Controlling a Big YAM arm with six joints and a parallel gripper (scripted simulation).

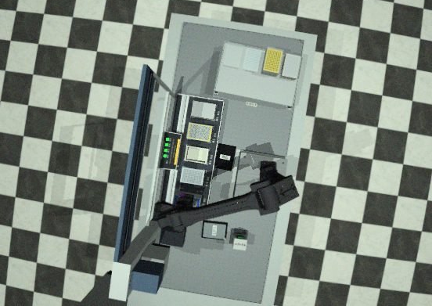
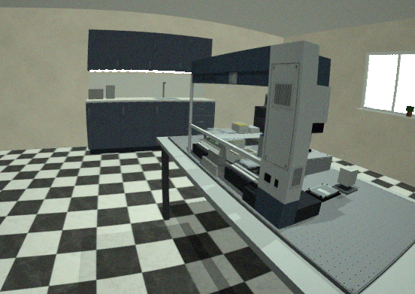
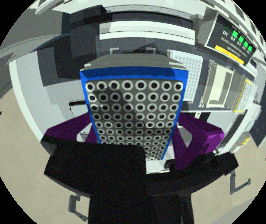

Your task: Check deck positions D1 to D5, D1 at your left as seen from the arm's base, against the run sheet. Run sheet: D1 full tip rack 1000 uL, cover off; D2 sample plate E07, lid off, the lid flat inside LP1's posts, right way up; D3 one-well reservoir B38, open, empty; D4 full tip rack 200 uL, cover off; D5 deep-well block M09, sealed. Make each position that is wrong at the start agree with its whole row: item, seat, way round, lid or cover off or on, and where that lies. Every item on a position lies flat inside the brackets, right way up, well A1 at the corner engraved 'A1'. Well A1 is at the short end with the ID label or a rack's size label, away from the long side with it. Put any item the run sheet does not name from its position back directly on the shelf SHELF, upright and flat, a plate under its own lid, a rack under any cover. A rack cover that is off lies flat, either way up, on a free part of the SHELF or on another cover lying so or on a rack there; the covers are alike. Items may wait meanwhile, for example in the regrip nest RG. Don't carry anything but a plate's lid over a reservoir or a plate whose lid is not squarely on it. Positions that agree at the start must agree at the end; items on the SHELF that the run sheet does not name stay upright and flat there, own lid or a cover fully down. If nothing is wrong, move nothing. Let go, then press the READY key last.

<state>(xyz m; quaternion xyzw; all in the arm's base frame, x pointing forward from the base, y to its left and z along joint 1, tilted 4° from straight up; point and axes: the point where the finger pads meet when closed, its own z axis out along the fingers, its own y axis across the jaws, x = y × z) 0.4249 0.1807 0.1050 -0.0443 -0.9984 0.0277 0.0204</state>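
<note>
In the wrist view my gripper [image 3: 134, 111] is shut on a blue tip rack [image 3: 133, 103], its purple fingers on the rack's two sides; the open top shows rows of tips, with no cover on it. In the top view the gripper [image 1: 269, 169] is at the near end of the deck row; the rack is partly hidden under the arm there. The deck row holds a pale covered item [image 1: 203, 109], a yellow-framed tip rack [image 1: 199, 131], a cream reservoir [image 1: 196, 154] and a well plate [image 1: 192, 176]. The position nearest the arm's base is partly hidden by the arm.
The shelf [image 1: 250, 89] at the far end carries two pale items [image 1: 232, 55] [image 1: 252, 59], a yellow rack [image 1: 273, 60] and another pale item [image 1: 291, 66]. A black block [image 1: 226, 156] stands beside the deck. A framed nest [image 1: 214, 229] and a key box [image 1: 239, 238] lie near the base. The instrument housing [image 2: 289, 125] hides the arm in the exterior view.
</note>
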